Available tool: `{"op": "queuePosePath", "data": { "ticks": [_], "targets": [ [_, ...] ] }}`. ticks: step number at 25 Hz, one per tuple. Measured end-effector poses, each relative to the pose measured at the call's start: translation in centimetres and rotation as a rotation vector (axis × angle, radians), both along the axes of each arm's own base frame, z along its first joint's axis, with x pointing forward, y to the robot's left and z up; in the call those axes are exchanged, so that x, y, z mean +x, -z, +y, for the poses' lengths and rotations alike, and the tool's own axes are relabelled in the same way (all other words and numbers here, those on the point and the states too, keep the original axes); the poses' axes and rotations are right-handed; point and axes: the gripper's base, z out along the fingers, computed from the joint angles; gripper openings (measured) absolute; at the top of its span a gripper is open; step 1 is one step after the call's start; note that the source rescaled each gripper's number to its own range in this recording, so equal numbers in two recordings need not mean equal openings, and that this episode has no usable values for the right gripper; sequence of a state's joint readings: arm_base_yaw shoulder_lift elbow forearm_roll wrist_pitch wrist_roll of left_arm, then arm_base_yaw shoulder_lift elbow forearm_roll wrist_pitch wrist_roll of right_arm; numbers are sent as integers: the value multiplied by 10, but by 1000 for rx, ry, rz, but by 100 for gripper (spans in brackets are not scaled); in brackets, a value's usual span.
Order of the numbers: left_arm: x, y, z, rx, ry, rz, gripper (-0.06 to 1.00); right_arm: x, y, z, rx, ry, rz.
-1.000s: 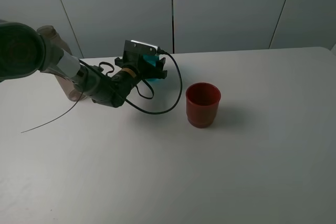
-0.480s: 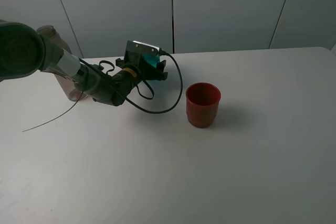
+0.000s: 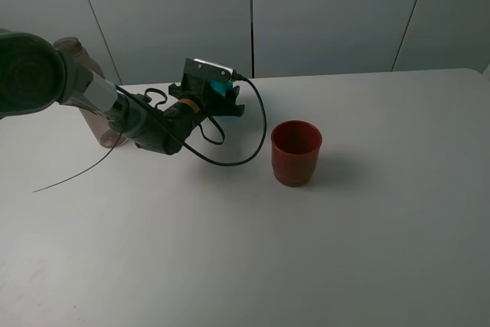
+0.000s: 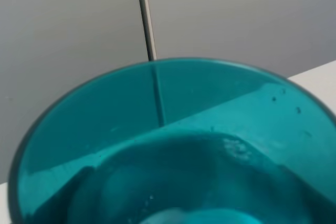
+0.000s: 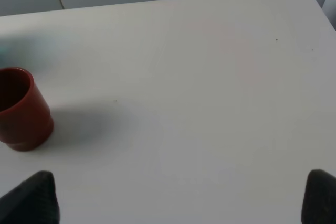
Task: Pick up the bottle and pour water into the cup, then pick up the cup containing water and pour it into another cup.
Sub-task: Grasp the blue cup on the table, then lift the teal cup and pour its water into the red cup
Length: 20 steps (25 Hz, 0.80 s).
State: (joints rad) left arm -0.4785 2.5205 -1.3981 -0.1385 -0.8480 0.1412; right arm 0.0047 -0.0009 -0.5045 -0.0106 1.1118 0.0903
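Note:
The teal cup (image 3: 223,91) sits between the fingers of my left gripper (image 3: 220,100), which is shut on it at the back left of the table. In the left wrist view the teal cup (image 4: 173,145) fills the frame, rim toward the camera, and the fingers are hidden. The dark red cup (image 3: 296,152) stands upright to the right of it, apart; it also shows in the right wrist view (image 5: 20,111). The brownish bottle (image 3: 76,50) stands behind my left arm, partly hidden. My right gripper (image 5: 178,200) is open and empty, out of the exterior view.
A black cable (image 3: 245,155) loops from the left wrist down onto the white table (image 3: 306,266) between the two cups. A thin wire (image 3: 69,178) trails to the left. Grey wall panels (image 3: 329,13) stand behind the table's far edge.
My left gripper with the teal cup has come down very slightly. The red cup and the bottle have not moved.

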Motion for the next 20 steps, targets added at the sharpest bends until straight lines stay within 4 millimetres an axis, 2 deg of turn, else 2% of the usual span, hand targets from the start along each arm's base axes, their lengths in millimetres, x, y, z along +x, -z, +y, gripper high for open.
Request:
{"op": "queuePosePath", "data": {
  "ticks": [16,20],
  "targets": [
    [0,1,0,-1,3,7,17,0,0,0,0,0,0],
    [0,-8,-2,21,21,53,17,0,0,0,0,0,0]
  ]
}}
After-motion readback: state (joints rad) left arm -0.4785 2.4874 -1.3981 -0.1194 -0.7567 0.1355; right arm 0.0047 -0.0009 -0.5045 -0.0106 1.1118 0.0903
